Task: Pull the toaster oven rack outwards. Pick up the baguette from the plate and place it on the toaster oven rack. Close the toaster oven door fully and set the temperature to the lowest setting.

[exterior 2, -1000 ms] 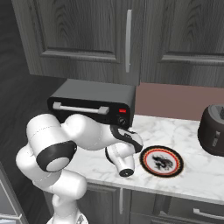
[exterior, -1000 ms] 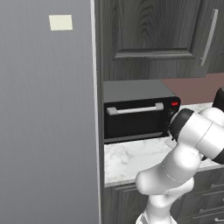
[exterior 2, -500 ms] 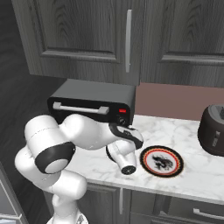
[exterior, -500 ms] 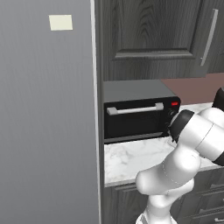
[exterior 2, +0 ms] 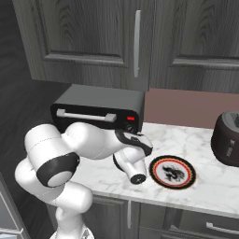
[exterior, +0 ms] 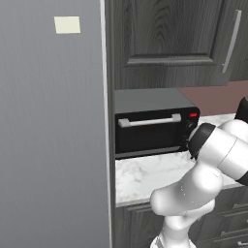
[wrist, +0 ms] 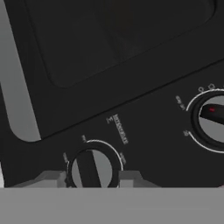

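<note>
Up close, hand view: gripper (wrist: 92, 178) sits at a knob (wrist: 92, 169) on the oven's black front panel. Two grey fingertips (wrist: 51, 179) flank the knob left and right, jaws partly spread around it; whether they touch the knob I cannot tell. Knob's bar stands nearly upright in this rolled view. Second knob (wrist: 213, 119) at right edge, with a red mark on it. Dark door glass above, grey strip (wrist: 16, 92) running down the left side.

Base views: oven (exterior 2: 98, 109) on the marble counter (exterior 2: 205, 172), door (exterior: 149, 134) shut, silver handle across its top, red light (exterior: 193, 115) lit at the panel. Arm bent in front of the oven's knob side, hand pressed in close to the panel.

Plate (exterior 2: 172, 172) on the counter just right of the hand, apart from the oven. A dark rounded toaster (exterior 2: 228, 138) at far right. Grey cabinets above.
</note>
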